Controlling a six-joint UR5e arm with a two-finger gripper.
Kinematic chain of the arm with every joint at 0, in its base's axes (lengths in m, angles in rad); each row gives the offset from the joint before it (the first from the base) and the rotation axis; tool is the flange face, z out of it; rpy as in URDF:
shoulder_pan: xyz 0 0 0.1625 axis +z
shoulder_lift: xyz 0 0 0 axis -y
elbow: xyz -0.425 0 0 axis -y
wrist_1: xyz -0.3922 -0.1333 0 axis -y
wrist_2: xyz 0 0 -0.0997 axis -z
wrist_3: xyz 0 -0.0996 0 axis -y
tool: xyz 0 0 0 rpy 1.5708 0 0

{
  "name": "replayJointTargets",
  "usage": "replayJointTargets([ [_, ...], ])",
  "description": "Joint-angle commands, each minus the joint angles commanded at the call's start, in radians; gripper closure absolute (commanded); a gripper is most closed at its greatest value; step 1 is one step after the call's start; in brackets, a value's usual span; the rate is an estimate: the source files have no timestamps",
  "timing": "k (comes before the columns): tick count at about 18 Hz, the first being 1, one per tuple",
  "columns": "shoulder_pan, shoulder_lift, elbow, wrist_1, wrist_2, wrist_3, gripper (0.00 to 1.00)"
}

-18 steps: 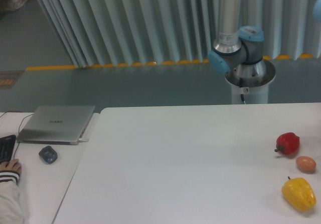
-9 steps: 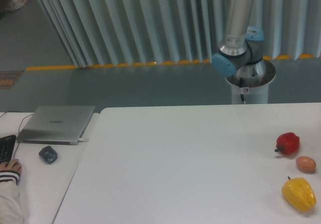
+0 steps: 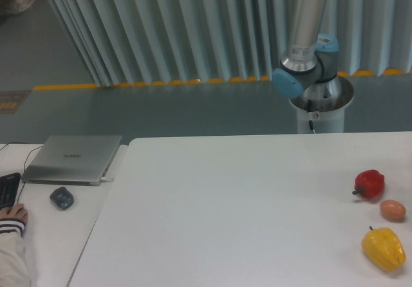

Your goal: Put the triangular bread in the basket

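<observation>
The triangular bread is out of view, and no basket shows either. Only the arm's base and lower link (image 3: 308, 49) show, standing behind the white table (image 3: 225, 210) at the back right and rising out of the top of the picture. The gripper is out of view.
A red pepper (image 3: 369, 183), a small brownish egg-shaped thing (image 3: 393, 209) and a yellow bell pepper (image 3: 383, 248) lie at the table's right edge. On the left desk are a closed laptop (image 3: 72, 159), a dark mouse (image 3: 62, 197), a keyboard edge (image 3: 8, 190) and a person's hand (image 3: 13, 215).
The arm's lower link has swung a little to the right over the last second and now holds still. Nothing on the table has moved.
</observation>
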Motion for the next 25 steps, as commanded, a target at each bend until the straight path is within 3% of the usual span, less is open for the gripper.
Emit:
replayJointTargets([
  [11,-0.186,0.038,-0.003,-0.012,0.012,-0.023,0.0],
  [19,-0.423,0.037,0.008,-0.003,0.055,-0.204,0.0],
  [23,-0.448,0.035,0.006,-0.002,0.049,-0.333,0.0],
  [25,-0.456,0.028,0.005,-0.002,0.054,-0.33,0.0],
])
